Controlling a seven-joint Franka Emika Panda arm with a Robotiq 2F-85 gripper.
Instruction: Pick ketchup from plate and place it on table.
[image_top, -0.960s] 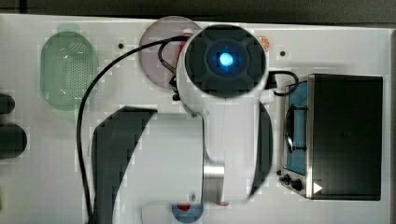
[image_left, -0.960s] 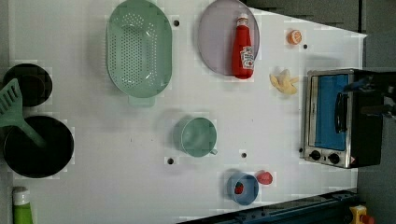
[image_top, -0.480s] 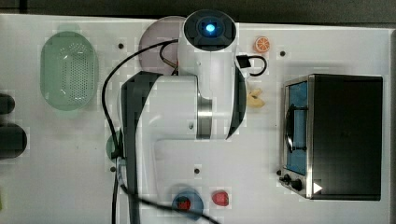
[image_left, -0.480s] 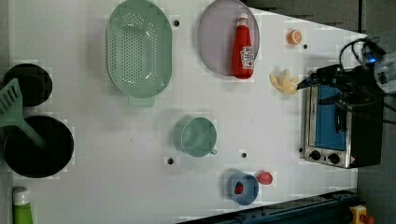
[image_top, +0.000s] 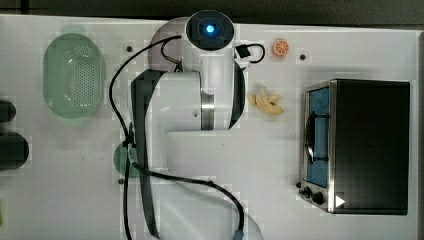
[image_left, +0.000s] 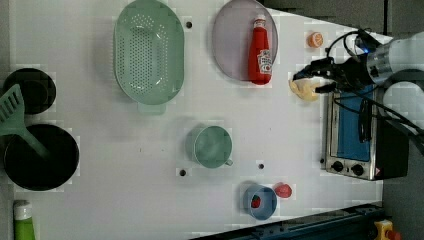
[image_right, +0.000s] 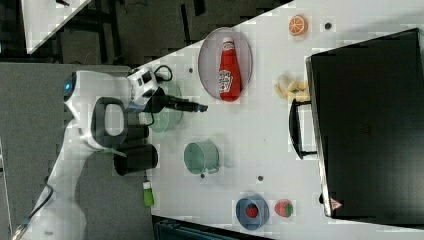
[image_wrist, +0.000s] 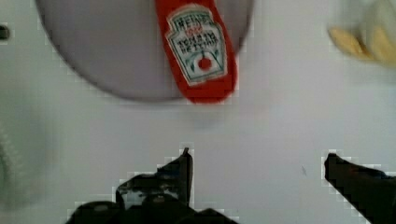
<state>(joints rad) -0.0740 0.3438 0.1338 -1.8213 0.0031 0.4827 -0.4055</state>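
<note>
The ketchup (image_left: 261, 52), a small red bottle with a white cap, lies flat on the pale mauve plate (image_left: 230, 45) at the back of the white table (image_left: 125, 165). Its base end reaches over the plate's rim. In the wrist view the ketchup (image_wrist: 198, 51) and plate (image_wrist: 102, 56) lie just beyond my gripper (image_wrist: 259, 170), which is open with bare table between the fingers. The left view has the gripper (image_left: 307, 82) to the left view's right of the bottle. From the right view, the gripper (image_right: 200, 107) hangs short of the ketchup (image_right: 229, 65). The arm covers most of the plate (image_top: 162, 40) in the top view.
Pale yellow pieces (image_left: 305, 90) lie to one side of the gripper, an orange slice (image_left: 315, 39) beyond them. A toaster oven (image_left: 357, 135) stands at the left view's right. A green colander (image_left: 148, 52), green cup (image_left: 212, 146), blue bowl (image_left: 260, 202) and black pans (image_left: 40, 157) share the table.
The arm has come down from higher over the table, and the gripper has come into the left view from its right. The ketchup has not moved.
</note>
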